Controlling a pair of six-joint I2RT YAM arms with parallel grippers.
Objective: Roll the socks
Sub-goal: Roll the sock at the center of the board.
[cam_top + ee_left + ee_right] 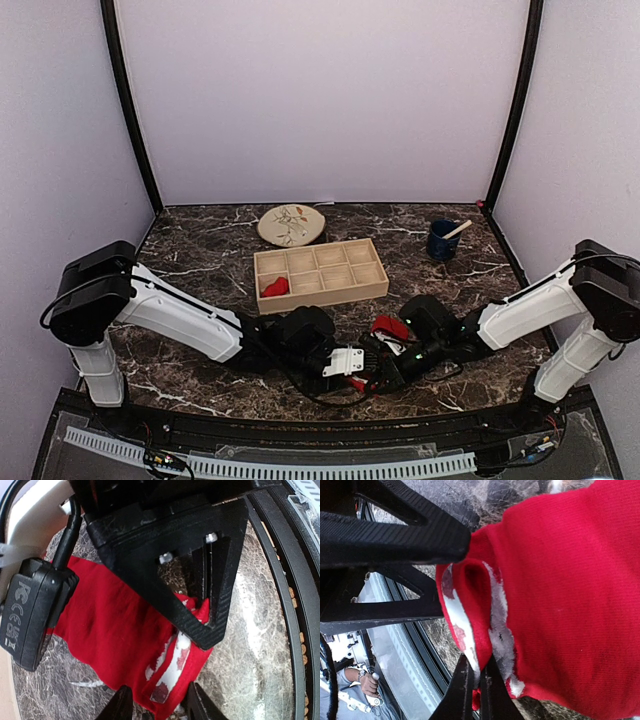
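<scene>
One red sock (390, 326) lies flat on the marble table between the two grippers. It shows large in the left wrist view (110, 625) and the right wrist view (570, 590), with worn white print near its edge. My right gripper (477, 685) is shut on a fold of the sock's edge. My left gripper (160, 707) is open, its fingers either side of the same end of the sock. The two grippers meet near the table's front (362, 376). A second red sock (275, 287), rolled into a lump, sits in the near left compartment of the wooden tray (330, 294).
A patterned plate (291, 224) lies behind the tray. A blue cup (442, 240) with a wooden stick stands at the back right. The black table rim (280, 605) runs close beside the grippers.
</scene>
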